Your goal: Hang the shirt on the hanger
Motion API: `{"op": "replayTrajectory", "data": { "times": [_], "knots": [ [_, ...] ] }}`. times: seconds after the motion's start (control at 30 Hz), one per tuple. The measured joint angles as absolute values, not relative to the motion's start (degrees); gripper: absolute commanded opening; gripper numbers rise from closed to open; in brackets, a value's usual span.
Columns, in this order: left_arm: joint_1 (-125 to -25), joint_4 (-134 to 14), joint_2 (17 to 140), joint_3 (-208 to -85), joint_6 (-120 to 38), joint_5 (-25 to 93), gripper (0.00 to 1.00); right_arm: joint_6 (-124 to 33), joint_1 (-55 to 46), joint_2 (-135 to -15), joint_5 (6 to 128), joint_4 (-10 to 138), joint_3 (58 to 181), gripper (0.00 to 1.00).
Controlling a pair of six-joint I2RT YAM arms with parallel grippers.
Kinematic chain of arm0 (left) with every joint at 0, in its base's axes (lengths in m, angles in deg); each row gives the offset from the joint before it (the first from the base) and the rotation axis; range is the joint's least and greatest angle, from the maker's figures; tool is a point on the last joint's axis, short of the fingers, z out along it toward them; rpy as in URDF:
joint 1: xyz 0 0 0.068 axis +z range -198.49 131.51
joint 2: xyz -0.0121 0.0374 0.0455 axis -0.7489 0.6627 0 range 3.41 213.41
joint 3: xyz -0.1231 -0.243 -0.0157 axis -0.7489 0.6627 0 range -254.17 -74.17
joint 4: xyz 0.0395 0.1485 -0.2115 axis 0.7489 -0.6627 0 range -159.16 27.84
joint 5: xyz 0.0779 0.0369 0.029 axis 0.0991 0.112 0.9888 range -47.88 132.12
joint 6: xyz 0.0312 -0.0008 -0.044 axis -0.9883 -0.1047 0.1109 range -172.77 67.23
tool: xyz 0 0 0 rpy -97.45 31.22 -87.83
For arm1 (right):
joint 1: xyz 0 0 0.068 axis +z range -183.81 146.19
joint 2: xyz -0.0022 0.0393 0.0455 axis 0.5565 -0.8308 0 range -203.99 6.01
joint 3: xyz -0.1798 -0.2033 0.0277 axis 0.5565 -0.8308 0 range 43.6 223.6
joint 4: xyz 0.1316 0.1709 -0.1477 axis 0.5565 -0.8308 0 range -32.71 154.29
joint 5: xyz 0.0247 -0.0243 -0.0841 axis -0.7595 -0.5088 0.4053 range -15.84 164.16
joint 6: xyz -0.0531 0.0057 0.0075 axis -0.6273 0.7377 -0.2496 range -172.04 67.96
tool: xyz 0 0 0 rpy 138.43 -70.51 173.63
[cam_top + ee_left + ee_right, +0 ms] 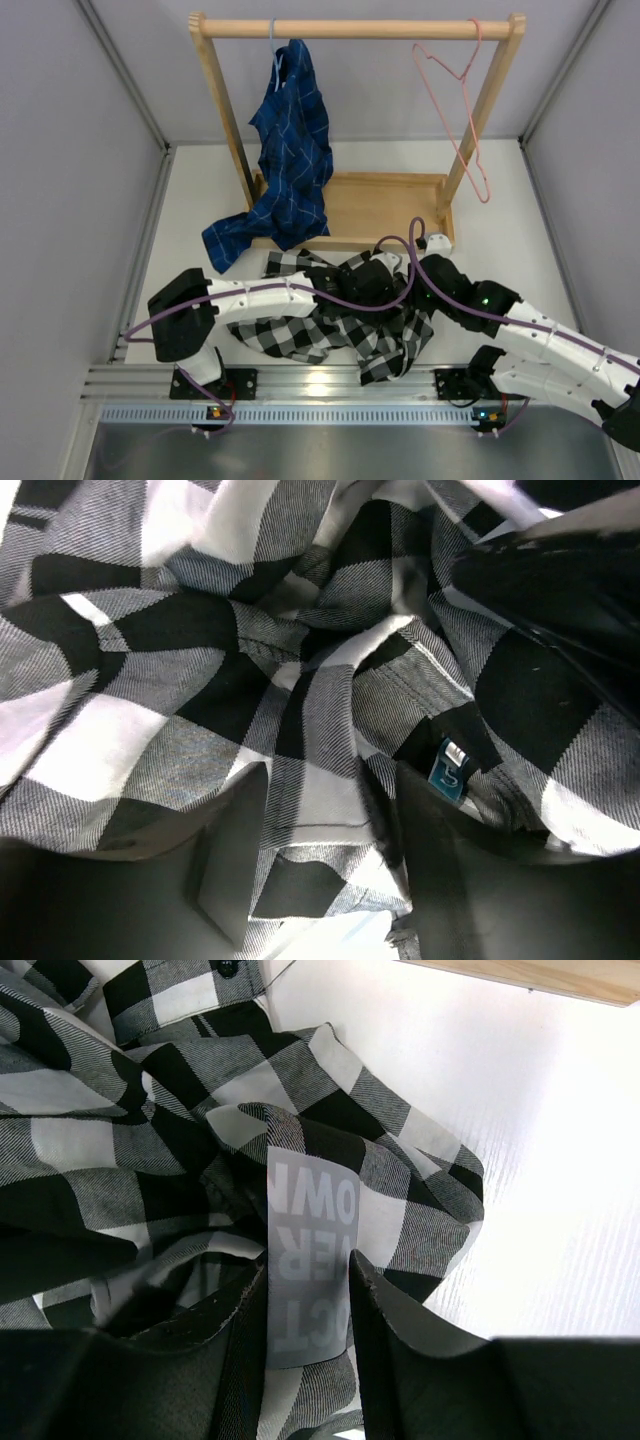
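The shirt [330, 325] is seen crumpled in a heap on the bench [520, 230], just in front of the arm bases, with both arms lowered onto it. The hanger [462, 110] is hung bare from the right end of the rail [350, 28], well apart from the heap.

The right pincer [308, 1270] is narrowed, and a grey label [305, 1240] with the cloth behind it lies between its fingers. A fold of cloth is straddled by the left pincer [325, 780] at about half width. Whether that fold is truly pinched cannot be told.

Several risks can be judged from here. If only the label or a single loose layer is held on the right, the cloth may be pulled out of the grip once weight is taken. If the left fold is not caught, the shirt would be lifted from one point and left dangling in a bunch, with no neck opening offered to the hanger. The collar and shoulders are not made out in the heap, so the wrong part may be held. The hanger is thin and hung loosely by its hook. It could be swung aside or knocked off the rail by a careless push. A trailing sleeve could also be snagged on the rack [225, 110] or on the blue shirt [290, 150].

Counted: two shirts, two hangers including the blue hanger [272, 50], one rack, two pincers.
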State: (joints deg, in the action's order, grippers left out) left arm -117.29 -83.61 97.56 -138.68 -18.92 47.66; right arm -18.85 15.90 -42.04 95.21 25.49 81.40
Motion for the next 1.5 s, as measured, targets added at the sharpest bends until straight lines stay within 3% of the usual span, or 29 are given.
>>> {"op": "replayTrajectory", "data": {
  "times": [0.07, 0.1, 0.13, 0.3, 0.53, 0.67, 0.73, 0.77, 0.8, 1.0, 1.27, 1.5],
  "knots": [
    [-117.29, -83.63, 98.04, -138.68, -19.03, 47.49, 0.34, -18.85, 15.88, -42.04, 95.21, 25.49, 81.40, 0.34],
    [-117.29, -83.61, 98.15, -138.68, -19.10, 47.51, 0.22, -18.83, 15.88, -42.06, 95.24, 25.49, 81.40, 0.32],
    [-117.29, -83.65, 98.19, -138.68, -18.90, 47.69, 0.00, -18.85, 15.88, -42.06, 95.26, 25.49, 81.38, 0.29],
    [-117.64, -84.27, 97.54, -138.59, -18.81, 50.72, 0.00, -19.03, 15.72, -42.06, 95.63, 25.49, 81.36, 0.01],
    [-118.12, -89.99, 82.00, -139.79, -19.08, 63.97, 0.00, -19.33, 13.82, -40.95, 97.18, 25.44, 81.51, 0.00],
    [-118.05, -94.54, 73.17, -148.47, -20.23, 74.66, 0.00, -21.32, 7.46, -39.61, 96.66, 25.49, 83.48, 0.00],
    [-118.05, -96.40, 71.24, -153.83, -20.91, 78.92, 0.00, -22.37, 3.29, -40.18, 95.06, 26.01, 84.55, 0.16],
    [-118.01, -96.88, 70.41, -155.99, -21.26, 80.69, 0.00, -22.83, 1.32, -40.82, 93.97, 26.58, 84.66, 0.49],
    [-117.97, -97.25, 69.69, -157.65, -21.44, 82.04, 0.00, -22.92, 0.10, -41.52, 93.12, 27.04, 84.64, 0.56],
    [-117.95, -99.96, 67.29, -160.73, -21.61, 86.35, 0.00, -25.06, -1.48, -44.53, 87.13, 27.19, 84.11, 0.58],
    [-117.95, -102.28, 68.10, -151.62, -17.55, 86.50, 0.00, -29.06, -1.48, -28.62, 67.85, 30.58, 86.48, 0.57],
    [-117.95, -103.35, 68.62, -149.69, -14.44, 86.31, 0.00, -28.78, -0.54, -28.27, 54.45, 39.58, 82.87, 0.57]
  ]
}}
